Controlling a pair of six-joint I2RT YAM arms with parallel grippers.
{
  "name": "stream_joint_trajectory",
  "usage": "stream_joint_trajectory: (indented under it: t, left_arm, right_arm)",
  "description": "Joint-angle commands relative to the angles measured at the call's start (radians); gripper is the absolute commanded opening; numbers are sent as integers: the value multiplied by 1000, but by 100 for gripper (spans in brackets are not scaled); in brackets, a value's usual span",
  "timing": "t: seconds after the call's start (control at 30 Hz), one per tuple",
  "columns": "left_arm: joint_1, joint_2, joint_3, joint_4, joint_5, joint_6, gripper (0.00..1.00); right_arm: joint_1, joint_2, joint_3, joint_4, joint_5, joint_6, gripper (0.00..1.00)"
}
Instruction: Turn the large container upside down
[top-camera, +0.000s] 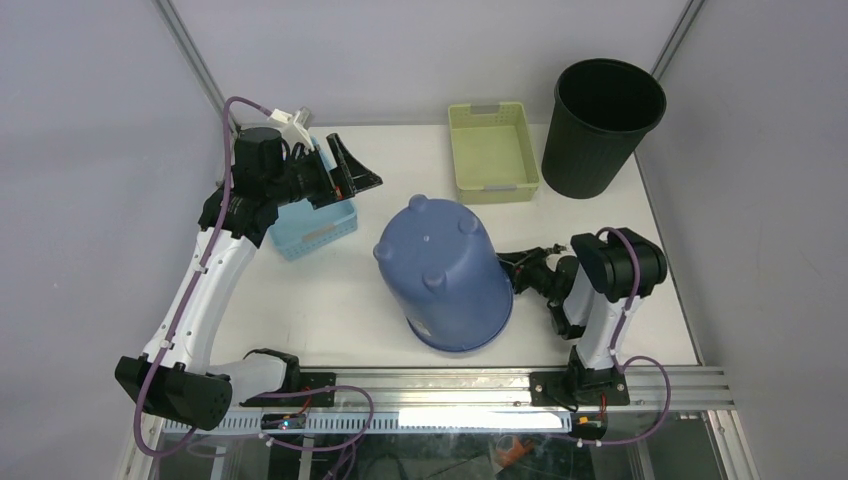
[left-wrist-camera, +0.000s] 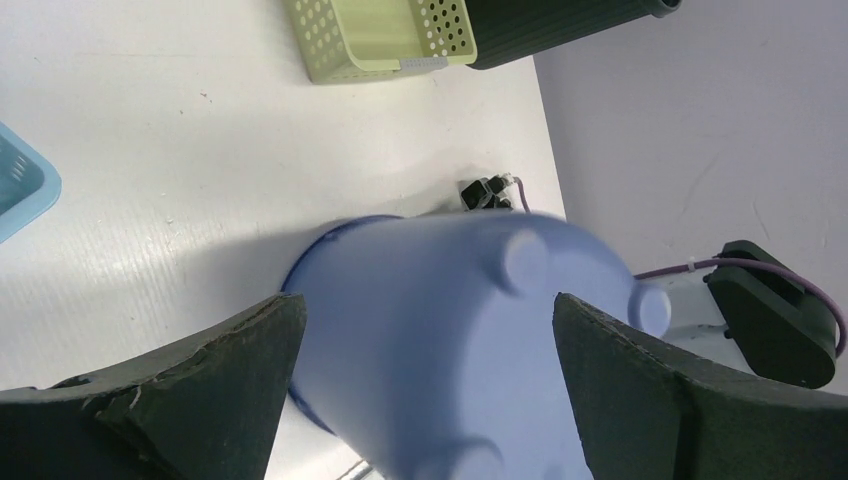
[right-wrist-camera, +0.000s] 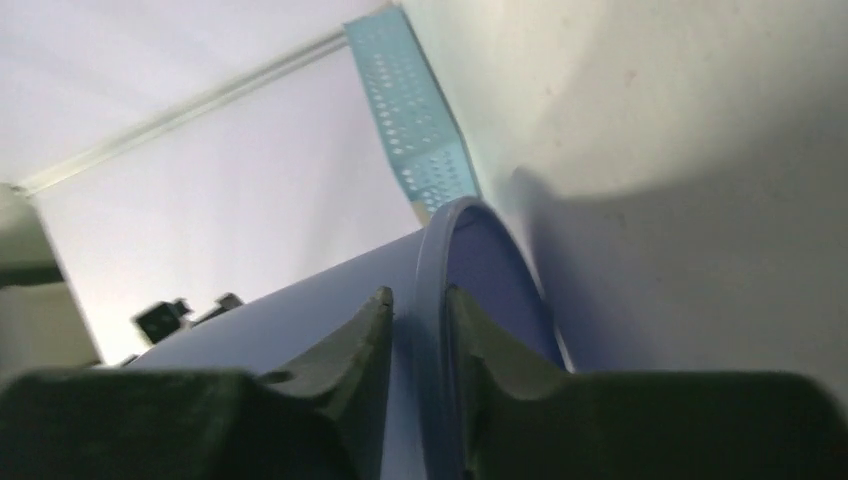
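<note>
blue tub (top-camera: 443, 272) inverted, seemingly tilted, feet up, mid-table.

From above, the fingertips of the right gripper (top-camera: 515, 266) are hidden behind the large container (top-camera: 445, 270) at its 3 o'clock, and the blue basket (top-camera: 320, 231) is partly covered by the left gripper (top-camera: 356, 186). In the left wrist view, the large container is cut off at 6 o'clock.

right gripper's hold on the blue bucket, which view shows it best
Right wrist: the right gripper straddles the rim of the blue bucket. Top external shows it at the bucket's edge, contact hidden; left wrist shows only a sliver beyond the bucket.
</note>
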Motion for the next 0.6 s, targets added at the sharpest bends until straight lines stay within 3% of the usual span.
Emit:
stream_joint_trajectory:
  t: [0.0, 0.17, 0.27, 0.37, 0.43, 0.47, 0.5, 0.57]
  left_arm:
    - [7, -5, 38, 43, 13, -11, 99]
    - [6, -9, 48, 43, 19, -14, 99]
    - [6, -15, 48, 43, 18, -11, 99]
    - [5, -16, 47, 38, 17, -4, 99]
    - [5, -16, 47, 37, 14, -2, 99]
    - [6, -16, 46, 36, 11, 1, 99]
    - [6, -17, 45, 36, 8, 4, 99]
    - [6, -17, 42, 36, 4, 10, 99]
  right_arm:
    - [56, 61, 5, 118, -3, -127, 38]
    - [77, 34, 19, 53, 55, -137, 60]
    - [77, -71, 37, -125, 64, -203, 66]
    - [78, -259, 101, -488, 87, -281, 72]
    - [82, -407, 184, -854, 87, -281, 72]
    - [85, -473, 238, -1024, 105, -450, 73]
    - [89, -524, 289, -1181, 251, -590, 84]
    - [89, -581, 379, -1404, 357, -697, 89]
